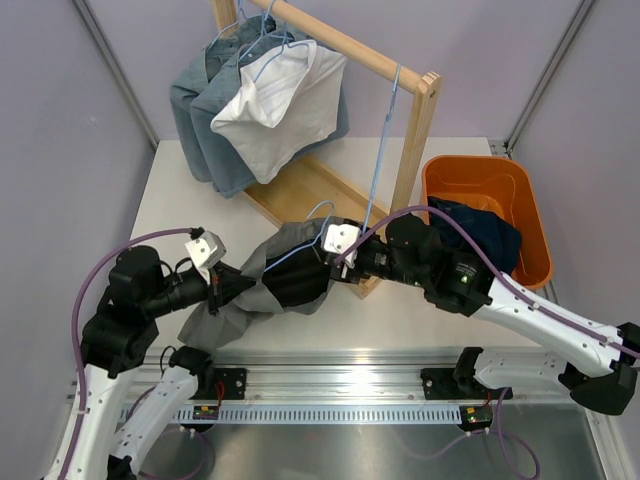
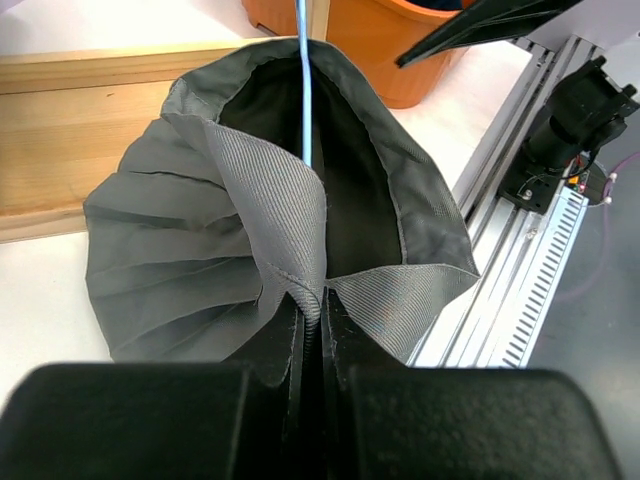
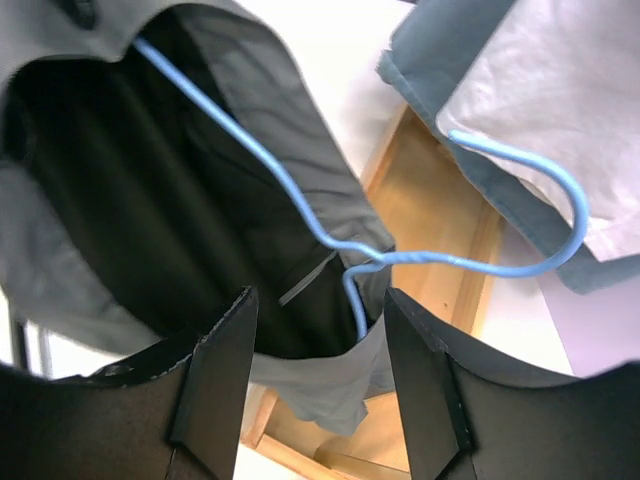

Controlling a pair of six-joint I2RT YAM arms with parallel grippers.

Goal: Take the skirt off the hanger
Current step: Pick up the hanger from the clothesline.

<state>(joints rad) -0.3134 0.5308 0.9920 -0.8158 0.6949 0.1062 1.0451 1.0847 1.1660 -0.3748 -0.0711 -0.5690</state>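
The grey pleated skirt [image 1: 262,285] is held bunched above the table in front of the rack, still on a blue wire hanger [image 1: 322,210]. In the left wrist view my left gripper [image 2: 318,318] is shut on a fold of the skirt's [image 2: 180,250] waistband, with the hanger wire [image 2: 303,90] running up through the dark opening. My right gripper [image 3: 320,335] stands open at the other side. Its fingers [image 3: 215,370] straddle the hanger's [image 3: 300,215] twisted neck and the skirt's [image 3: 330,370] edge without touching them.
A wooden rack [image 1: 345,45] at the back holds a blue jacket and a white shirt [image 1: 275,110] on hangers, plus a bare blue hanger [image 1: 383,135]. Its base board [image 1: 300,190] lies just behind the skirt. An orange bin [image 1: 480,185] with dark blue cloth [image 1: 488,235] stands at right.
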